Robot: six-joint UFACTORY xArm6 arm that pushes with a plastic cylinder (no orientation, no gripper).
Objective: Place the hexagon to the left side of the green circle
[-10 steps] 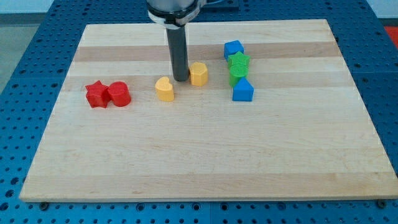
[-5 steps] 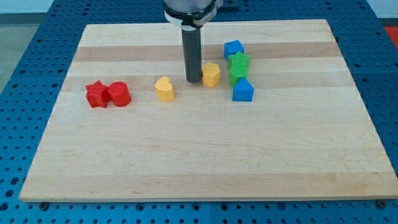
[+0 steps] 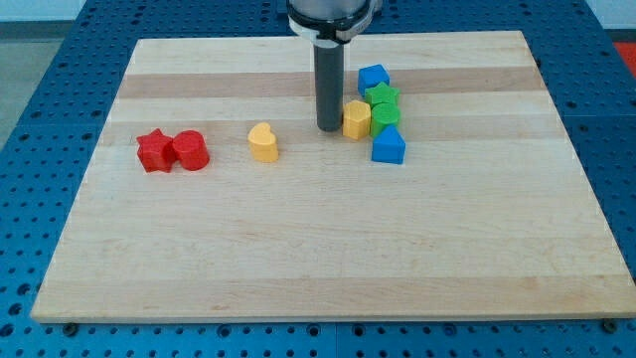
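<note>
My tip point(image 3: 328, 127) rests on the desk point(image 3: 298, 249) against the view's left face of the yellow hexagon point(image 3: 357, 119) — a pushing stance, since the rod carries no hand to open or close and can only shove a block sideways. The hexagon sits touching the view's left side of the green circle point(image 3: 385, 117), so the placement looks essentially made. The green circle is hemmed in a column: green star point(image 3: 381, 96) above, blue blocks at either end. Counted — two yellow (hexagon, heart point(image 3: 263, 142)), two green, two blue point(image 3: 374, 77) point(image 3: 389, 145), two red: star point(image 3: 153, 151) and cylinder point(image 3: 190, 150), touching at the view's left.
</note>
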